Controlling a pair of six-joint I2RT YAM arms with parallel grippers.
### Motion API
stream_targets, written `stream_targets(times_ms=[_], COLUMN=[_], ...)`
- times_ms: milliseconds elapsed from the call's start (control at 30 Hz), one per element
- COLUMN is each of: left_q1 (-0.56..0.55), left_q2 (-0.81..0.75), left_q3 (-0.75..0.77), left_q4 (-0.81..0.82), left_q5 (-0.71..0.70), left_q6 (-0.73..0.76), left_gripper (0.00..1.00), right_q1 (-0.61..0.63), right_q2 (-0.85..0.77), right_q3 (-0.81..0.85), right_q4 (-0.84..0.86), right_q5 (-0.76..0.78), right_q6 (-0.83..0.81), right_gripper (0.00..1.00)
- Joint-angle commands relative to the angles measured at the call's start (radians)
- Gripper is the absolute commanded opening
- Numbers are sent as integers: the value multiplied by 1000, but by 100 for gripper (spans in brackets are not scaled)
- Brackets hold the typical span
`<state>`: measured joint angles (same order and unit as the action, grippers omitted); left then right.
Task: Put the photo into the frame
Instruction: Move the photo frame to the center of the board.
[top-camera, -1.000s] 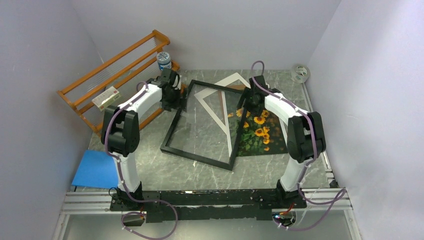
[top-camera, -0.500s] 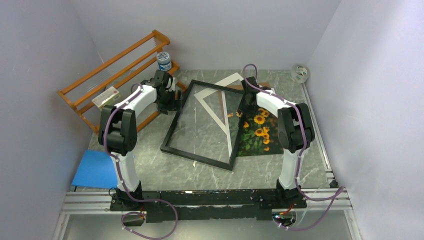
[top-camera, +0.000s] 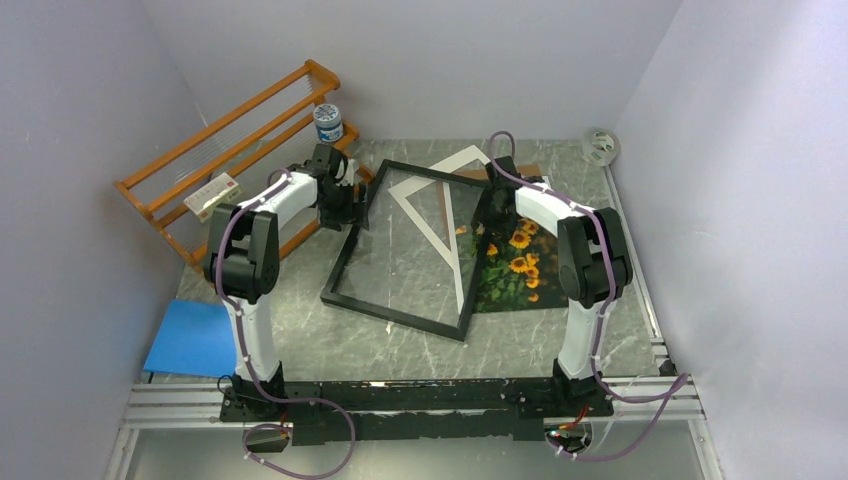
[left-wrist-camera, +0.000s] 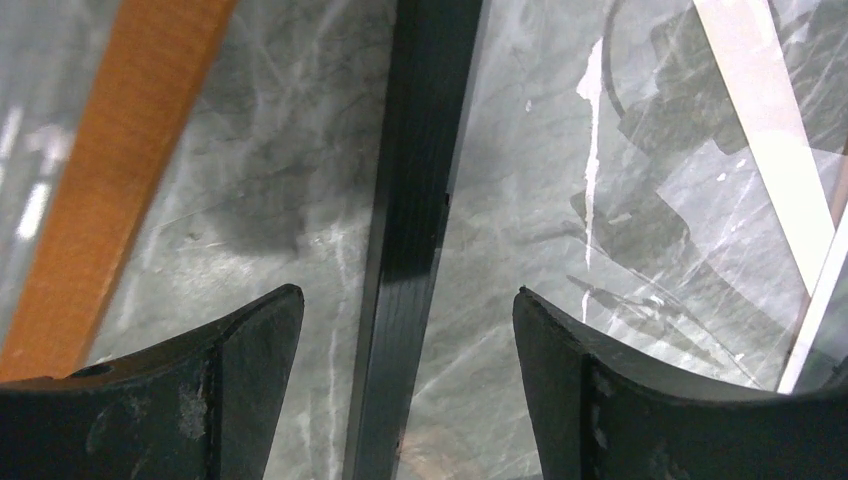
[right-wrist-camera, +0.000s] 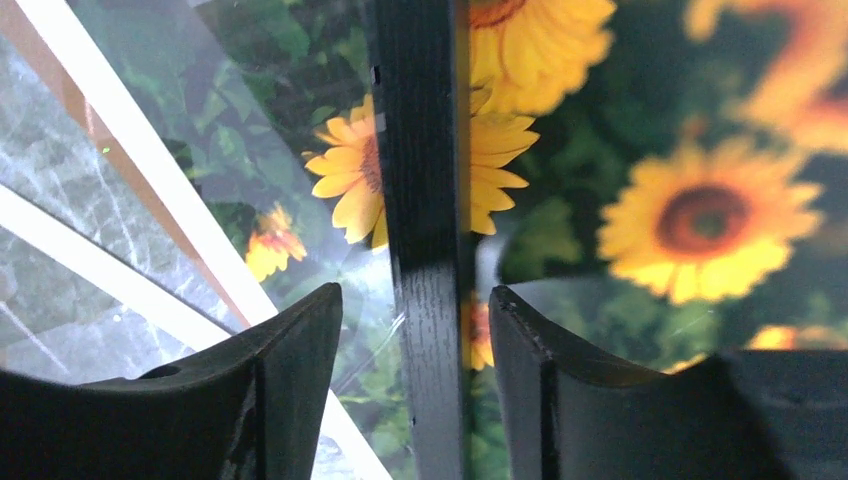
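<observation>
Here, left gripper (left-wrist-camera: 408, 292) and right gripper (right-wrist-camera: 415, 290) straddle the frame (left-wrist-camera: 415, 200), jaws spread; the photo (right-wrist-camera: 700, 220) lies partly beneath.

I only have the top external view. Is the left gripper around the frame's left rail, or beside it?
Observer: Around it. The left wrist view shows the left gripper open, with a rail of the frame running between its fingers and a gap on each side.
Operator: And the right?
Observer: The right gripper is open, straddling the opposite rail, neither finger touching.
Operator: What lies under that rail?
Observer: The photo, sunflowers face up, showing on both sides of the rail.
</observation>
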<state>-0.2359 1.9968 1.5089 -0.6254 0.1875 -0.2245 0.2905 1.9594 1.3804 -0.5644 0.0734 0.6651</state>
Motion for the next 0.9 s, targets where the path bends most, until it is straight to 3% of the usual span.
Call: stream_targets(times_ms=[0, 167, 367, 600, 867], left_q1=[3, 3, -24, -95, -199], left_q2=[28, 41, -58, -204, -348], left_q3=[-14, -27, -129, -311, -503], left_q4=[40, 19, 37, 69, 98], left_q5=[117, 226, 335, 355, 288], left_q6=[31, 14, -14, -65, -172], left_gripper=[82, 78, 69, 67, 66], right_q1=[-7, -13, -13, -13, -11], right_q2=[-64, -79, -156, -273, -402], right_q3=[-29, -71, -163, -280, -443], right_q4=[51, 118, 196, 224, 235], right_q5=[-115, -249, -334, -345, -318], right_q6=[5, 23, 59, 95, 137], right_gripper=[62, 65, 65, 65, 65])
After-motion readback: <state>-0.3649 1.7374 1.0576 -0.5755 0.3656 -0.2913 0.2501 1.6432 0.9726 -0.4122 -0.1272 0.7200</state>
